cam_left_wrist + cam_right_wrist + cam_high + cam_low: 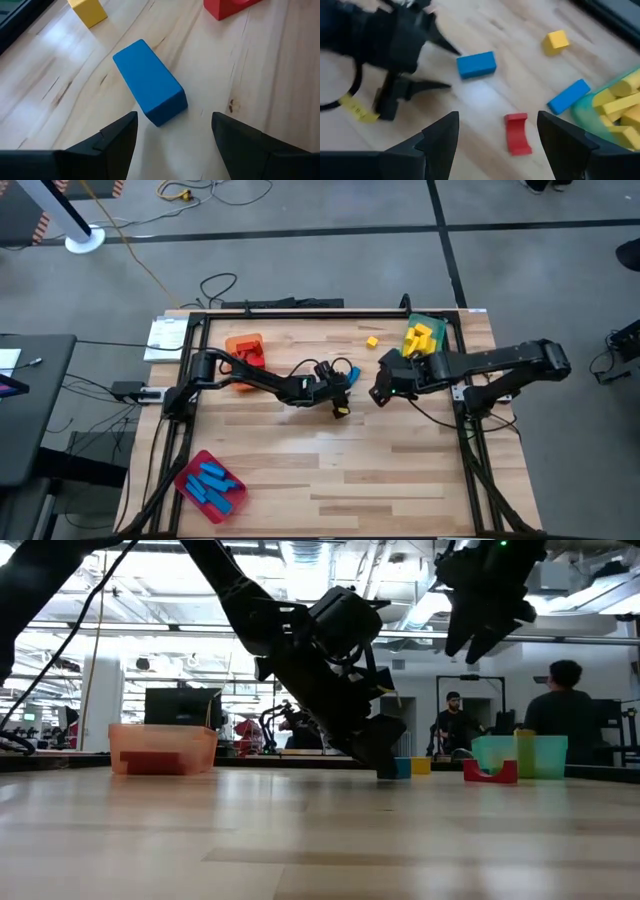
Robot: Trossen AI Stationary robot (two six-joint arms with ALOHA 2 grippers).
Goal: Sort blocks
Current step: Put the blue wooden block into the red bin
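High view: both arms reach toward the middle of the wooden table (330, 470), the left gripper (345, 385) low near the centre and the right gripper (385, 387) just beside it, raised above the surface as the low view shows. Left wrist view shows the left gripper's fingers (117, 137) spread wide and empty, with a blue block (150, 82) lying flat on the wood just ahead of the gap between them, not touched. The right gripper (495, 135) is also wide open and holds nothing; below it lie a red arch-shaped block (516, 132), a second blue block (568, 96) beside the green tray (580, 112), and a lone yellow block (556, 41). The green tray at the far right of the table holds a pile of yellow blocks (418, 338). An orange tray (243, 343) at the far left holds red blocks (252, 358), and a red tray (198, 463) at the near left corner holds blue blocks (212, 485).
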